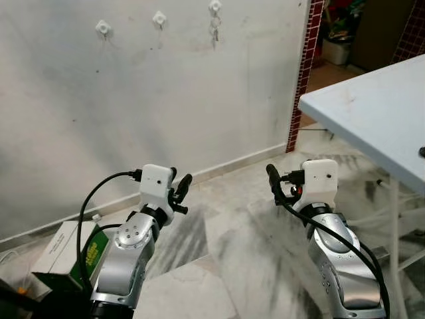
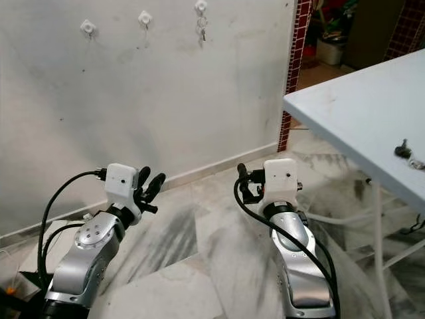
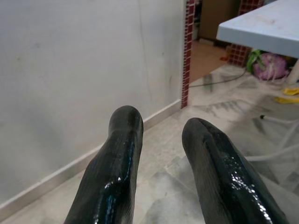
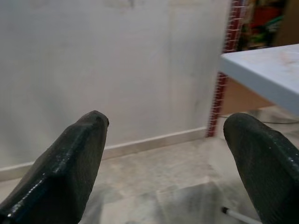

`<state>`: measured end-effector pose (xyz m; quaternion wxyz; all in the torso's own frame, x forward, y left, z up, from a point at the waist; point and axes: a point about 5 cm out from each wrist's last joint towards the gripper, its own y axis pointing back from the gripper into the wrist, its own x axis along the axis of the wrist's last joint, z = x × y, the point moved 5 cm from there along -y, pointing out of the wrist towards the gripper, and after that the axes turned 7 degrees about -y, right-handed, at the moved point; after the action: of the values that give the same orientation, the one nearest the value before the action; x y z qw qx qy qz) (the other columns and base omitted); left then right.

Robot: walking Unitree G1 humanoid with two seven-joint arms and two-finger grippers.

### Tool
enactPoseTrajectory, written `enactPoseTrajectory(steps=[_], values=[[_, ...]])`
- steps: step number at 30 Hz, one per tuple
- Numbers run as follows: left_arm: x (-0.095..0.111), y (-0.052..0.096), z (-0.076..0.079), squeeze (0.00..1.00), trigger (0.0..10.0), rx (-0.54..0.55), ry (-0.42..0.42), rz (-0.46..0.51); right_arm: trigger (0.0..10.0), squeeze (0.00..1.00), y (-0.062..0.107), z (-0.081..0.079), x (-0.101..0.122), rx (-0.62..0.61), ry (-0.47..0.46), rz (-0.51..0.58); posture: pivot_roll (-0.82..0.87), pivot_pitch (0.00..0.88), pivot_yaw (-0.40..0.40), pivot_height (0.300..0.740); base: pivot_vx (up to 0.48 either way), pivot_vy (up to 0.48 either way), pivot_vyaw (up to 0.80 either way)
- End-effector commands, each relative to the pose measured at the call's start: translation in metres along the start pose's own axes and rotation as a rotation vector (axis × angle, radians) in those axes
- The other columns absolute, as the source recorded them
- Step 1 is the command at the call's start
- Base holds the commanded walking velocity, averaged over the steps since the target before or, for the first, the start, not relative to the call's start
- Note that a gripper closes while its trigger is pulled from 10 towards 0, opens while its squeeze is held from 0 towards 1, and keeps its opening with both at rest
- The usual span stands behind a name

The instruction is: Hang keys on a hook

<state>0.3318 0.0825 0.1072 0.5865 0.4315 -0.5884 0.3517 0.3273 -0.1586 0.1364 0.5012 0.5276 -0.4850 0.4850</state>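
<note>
a set of keys (image 1: 214, 30) is seen hung on the rightmost of three wall hooks (image 1: 215, 6), at twelve o'clock. both the left gripper (image 1: 179, 189) and right gripper (image 4: 168, 154) are held low, fingers parted, empty, over bare marble floor (image 1: 226, 232). more keys (image 2: 404, 149) lie near the table edge (image 2: 345, 143) at three o'clock.

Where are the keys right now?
One set of keys already hangs from the rightmost of three white wall hooks, up high ahead. Another small dark bunch lies on the white table to the robot's right.
</note>
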Motion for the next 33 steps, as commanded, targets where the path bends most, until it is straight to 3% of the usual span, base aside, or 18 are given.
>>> enactPoseTrajectory(steps=[1, 15, 28, 33], values=[[-0.001, 0.0029, -0.0104, 0.0, 10.0, 0.023, -0.006, -0.005, 10.0, 0.0, -0.0025, -0.0078, 0.004, 0.015, -0.018, 0.007, -0.1, 0.0, 0.125, 0.74, 0.0, 0.0, 0.0], [0.0007, 0.0014, -0.0077, 0.0, 10.0, -0.011, 0.079, 0.008, 10.0, 0.0, -0.0026, -0.006, 0.0046, -0.005, -0.012, 0.005, -0.11, 0.0, 0.128, 0.74, 0.0, 0.0, -0.7], [0.001, 0.0019, -0.0043, 0.0, 10.0, -0.026, 0.094, 0.01, 10.0, 0.0, -0.0022, -0.0085, 0.0037, 0.003, -0.014, 0.002, -0.11, 0.0, 0.125, 0.74, 0.0, 0.0, -0.74], [0.0003, 0.0017, -0.0037, 0.0, 10.0, -0.028, 0.097, 0.008, 10.0, 0.0, -0.0015, -0.0094, 0.0027, 0.009, -0.013, 0.0, -0.11, 0.0, 0.121, 0.74, 0.0, 0.0, -0.24]])
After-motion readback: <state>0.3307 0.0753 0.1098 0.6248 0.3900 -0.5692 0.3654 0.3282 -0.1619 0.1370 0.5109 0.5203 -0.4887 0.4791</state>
